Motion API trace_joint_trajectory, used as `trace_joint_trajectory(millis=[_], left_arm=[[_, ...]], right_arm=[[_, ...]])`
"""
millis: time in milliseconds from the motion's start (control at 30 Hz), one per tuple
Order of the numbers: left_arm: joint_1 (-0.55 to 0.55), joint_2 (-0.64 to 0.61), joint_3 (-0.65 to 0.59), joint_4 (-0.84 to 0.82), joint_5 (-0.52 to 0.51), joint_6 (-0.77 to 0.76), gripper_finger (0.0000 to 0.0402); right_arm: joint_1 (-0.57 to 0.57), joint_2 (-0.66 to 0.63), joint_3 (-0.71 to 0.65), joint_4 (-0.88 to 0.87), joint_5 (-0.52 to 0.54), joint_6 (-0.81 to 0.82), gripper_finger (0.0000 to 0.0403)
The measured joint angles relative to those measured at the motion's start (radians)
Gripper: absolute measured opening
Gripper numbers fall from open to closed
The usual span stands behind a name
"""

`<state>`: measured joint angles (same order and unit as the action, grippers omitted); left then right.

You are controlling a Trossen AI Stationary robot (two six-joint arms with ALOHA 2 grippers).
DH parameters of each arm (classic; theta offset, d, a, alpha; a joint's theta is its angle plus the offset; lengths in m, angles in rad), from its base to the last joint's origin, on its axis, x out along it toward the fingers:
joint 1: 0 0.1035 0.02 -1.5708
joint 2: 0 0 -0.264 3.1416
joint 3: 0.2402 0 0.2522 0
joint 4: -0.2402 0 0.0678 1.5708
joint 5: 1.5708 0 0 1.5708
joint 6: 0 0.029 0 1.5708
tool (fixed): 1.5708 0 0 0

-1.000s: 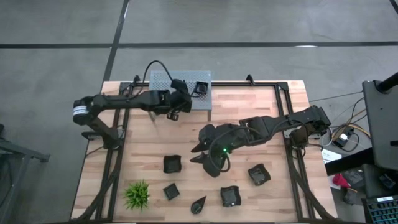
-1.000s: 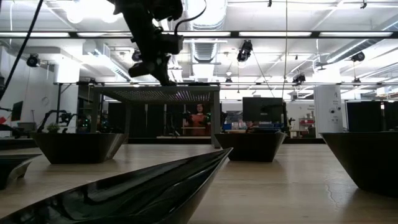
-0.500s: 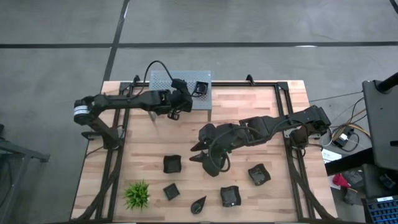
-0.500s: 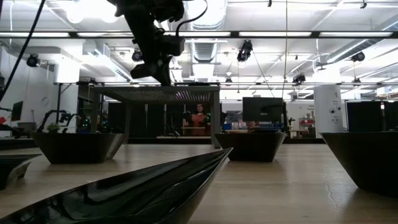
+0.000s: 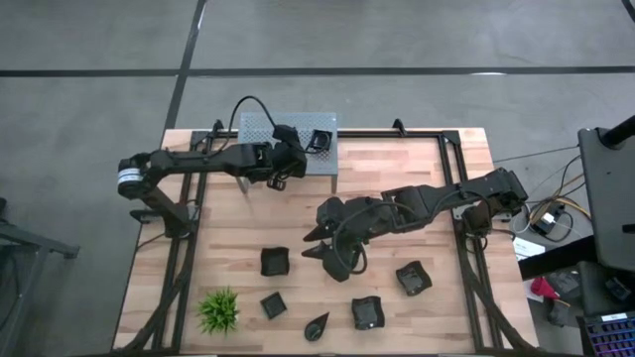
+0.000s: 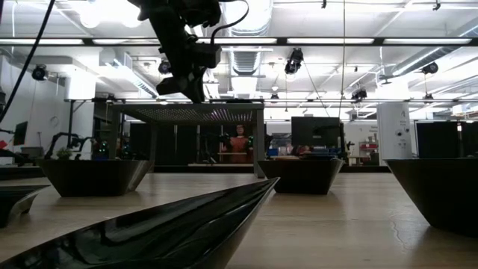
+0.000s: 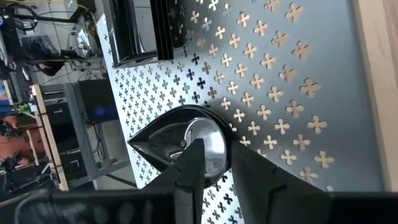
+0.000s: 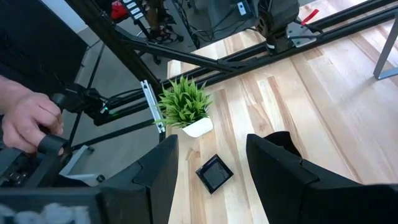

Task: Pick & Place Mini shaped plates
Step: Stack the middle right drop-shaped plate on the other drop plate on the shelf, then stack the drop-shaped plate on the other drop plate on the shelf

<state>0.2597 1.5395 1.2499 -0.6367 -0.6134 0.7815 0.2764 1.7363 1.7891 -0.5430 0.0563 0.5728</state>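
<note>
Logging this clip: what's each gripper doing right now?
Left gripper: open, astride a glossy black teardrop-shaped plate on the perforated shelf.
Right gripper: open, empty.

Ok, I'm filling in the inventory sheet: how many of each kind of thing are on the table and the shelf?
Square black plates: 5
Teardrop black plates: 2
Green plant: 1
Total: 8

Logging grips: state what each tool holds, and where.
Right tool open, empty. Left tool straddles the rim of the teardrop plate on the perforated shelf, apparently loose.
</note>
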Motion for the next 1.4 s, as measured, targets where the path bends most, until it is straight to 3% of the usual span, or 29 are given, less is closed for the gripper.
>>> trace_joint_trajectory(millis=[400, 500, 933, 1167, 1400], left_arm=[[0.003, -0.012, 0.033, -0.002, 0.014, -0.009, 0.0078], [0.001, -0.012, 0.055, -0.030, 0.054, -0.025, 0.0086], [0.001, -0.070, 0.081, -0.116, 0.045, -0.111, 0.0115], [0.001, -0.217, 0.126, -0.133, 0.318, -0.384, 0.0110], [-0.016, -0.314, 0.124, -0.144, 0.509, -0.627, 0.0108]], right_arm=[[0.000, 0.000, -0.006, 0.003, 0.000, 0.000, 0.0187], [0.000, 0.000, -0.007, 0.003, 0.000, -0.001, 0.0187], [0.002, 0.000, -0.007, 0.002, -0.001, -0.004, 0.0187], [0.000, -0.010, -0.007, -0.003, -0.001, -0.017, 0.0187], [-0.008, -0.002, -0.011, -0.006, -0.004, -0.007, 0.0187]])
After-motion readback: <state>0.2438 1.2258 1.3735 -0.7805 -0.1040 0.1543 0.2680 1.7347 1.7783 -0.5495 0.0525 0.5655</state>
